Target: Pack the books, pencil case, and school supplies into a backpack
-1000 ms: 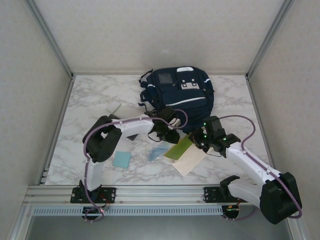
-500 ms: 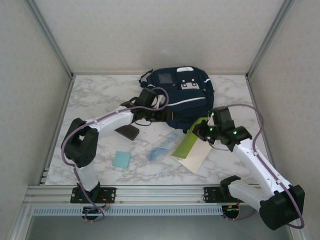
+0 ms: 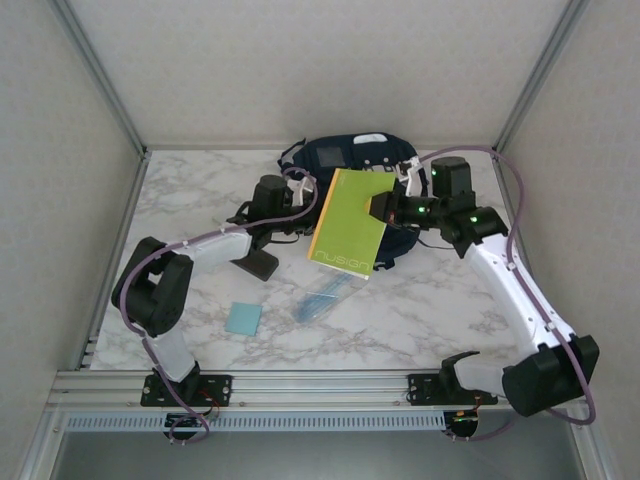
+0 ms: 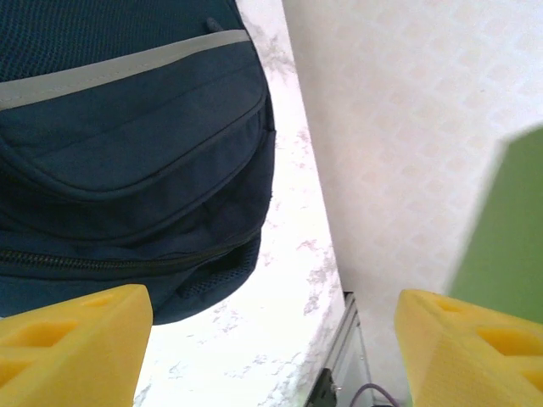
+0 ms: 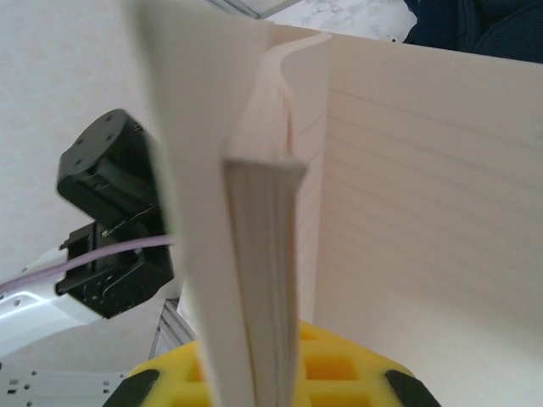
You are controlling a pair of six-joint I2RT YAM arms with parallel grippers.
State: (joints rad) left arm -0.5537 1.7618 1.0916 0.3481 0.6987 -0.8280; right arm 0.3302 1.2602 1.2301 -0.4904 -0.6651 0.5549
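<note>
Pencil case (image 3: 258, 263) is being left lying just on the near side of the left gripper (image 3: 298, 200), which is being held spread and empty beside the backpack (image 3: 345, 155); lime-green notebook (image 3: 345, 236) is being clamped by its edge in the right gripper (image 3: 380, 208), raised before the backpack.

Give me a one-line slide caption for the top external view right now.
Right gripper holds the lime-green notebook aloft by the navy backpack; left gripper open alongside.
</note>
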